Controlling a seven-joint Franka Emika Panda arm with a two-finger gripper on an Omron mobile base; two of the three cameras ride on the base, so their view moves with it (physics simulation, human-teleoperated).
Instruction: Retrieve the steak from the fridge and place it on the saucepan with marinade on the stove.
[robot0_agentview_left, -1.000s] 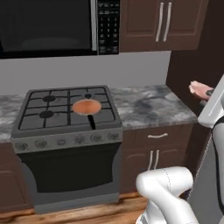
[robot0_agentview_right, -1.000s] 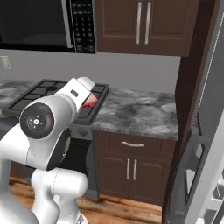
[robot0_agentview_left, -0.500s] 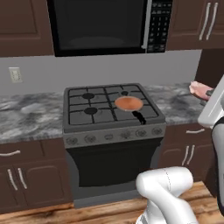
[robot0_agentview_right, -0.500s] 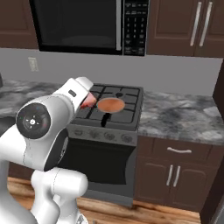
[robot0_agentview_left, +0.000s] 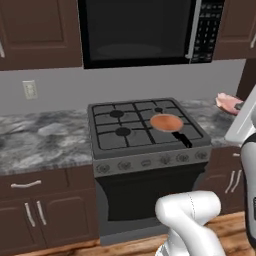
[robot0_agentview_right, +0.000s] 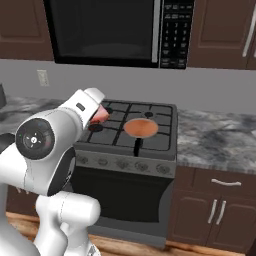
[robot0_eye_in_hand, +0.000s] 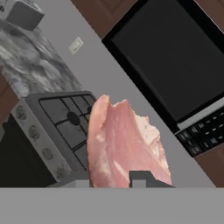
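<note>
- Since a moment ago the whole view has slid sideways, so the base has been driven until the stove (robot0_agentview_left: 147, 132) is squarely faced
- The steak (robot0_eye_in_hand: 124, 146) is held clamped in the closed gripper (robot0_eye_in_hand: 111, 179), raised off to the side of the cooktop
- The saucepan (robot0_agentview_left: 167, 123) with marinade (robot0_agentview_right: 141, 128) is seen on a right-hand burner, now judged nearly within reach
- Grey marbled counter (robot0_agentview_left: 45, 142), a microwave (robot0_agentview_left: 145, 30) and dark cabinets (robot0_agentview_right: 222, 27) surround it

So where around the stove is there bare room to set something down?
Bare marbled counter left of the stove, below the outlet, and more counter on its other side. On the stove, the saucepan takes one burner; the other grates are bare. The steak sits in the jaws.
</note>
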